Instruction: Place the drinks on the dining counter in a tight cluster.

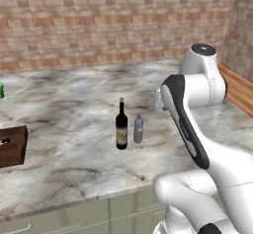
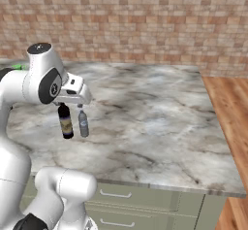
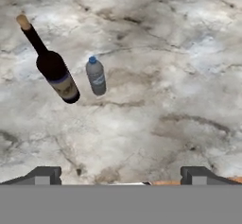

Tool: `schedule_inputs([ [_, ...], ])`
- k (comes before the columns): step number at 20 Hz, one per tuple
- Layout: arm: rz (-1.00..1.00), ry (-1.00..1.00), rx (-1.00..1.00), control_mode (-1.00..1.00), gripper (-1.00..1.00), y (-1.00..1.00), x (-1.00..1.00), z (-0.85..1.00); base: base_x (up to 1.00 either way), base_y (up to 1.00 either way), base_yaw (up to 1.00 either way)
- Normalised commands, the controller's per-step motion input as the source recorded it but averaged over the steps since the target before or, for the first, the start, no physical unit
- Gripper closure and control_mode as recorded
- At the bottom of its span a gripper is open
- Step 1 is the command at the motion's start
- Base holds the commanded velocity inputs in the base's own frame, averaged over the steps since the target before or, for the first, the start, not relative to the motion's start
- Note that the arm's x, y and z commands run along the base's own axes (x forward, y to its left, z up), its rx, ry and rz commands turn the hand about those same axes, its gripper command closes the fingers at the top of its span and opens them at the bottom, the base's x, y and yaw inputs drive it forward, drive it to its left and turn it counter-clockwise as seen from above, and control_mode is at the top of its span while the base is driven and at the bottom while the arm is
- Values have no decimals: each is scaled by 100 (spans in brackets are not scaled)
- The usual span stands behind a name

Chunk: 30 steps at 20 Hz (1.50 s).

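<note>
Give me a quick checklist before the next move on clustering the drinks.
1. Claw open and holding nothing: ok.
2. Wine bottle upright on the dining counter: ok.
3. Water bottle upright beside the wine bottle, small gap between them: ok.
4. Red bottle located: not ok, I can't find it from here.
5. Free marble around the pair for a third drink: ok.
6. Brown box at the counter's left, well away from the pair: ok.
</note>
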Motion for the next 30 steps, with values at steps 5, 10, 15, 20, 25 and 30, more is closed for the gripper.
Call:
schedule_inputs([
  [5, 0, 0, 2, 100, -100, -4, -1, -1, -38, -39, -11],
  [10, 0, 0, 0, 100, -100, 0, 0, 0, -85, -59, -33],
  [15, 0, 0, 0, 100, -100, 0, 0, 0, -51, -81, -45],
  [20, 0, 0, 0, 100, -100, 0, 0, 0, 9, -39, -69],
  [25, 0, 0, 0, 100, -100, 0, 0, 0, 7, -20, -89],
  [30, 0, 0, 0, 100, -100, 0, 0, 0, 0, -15, -92],
])
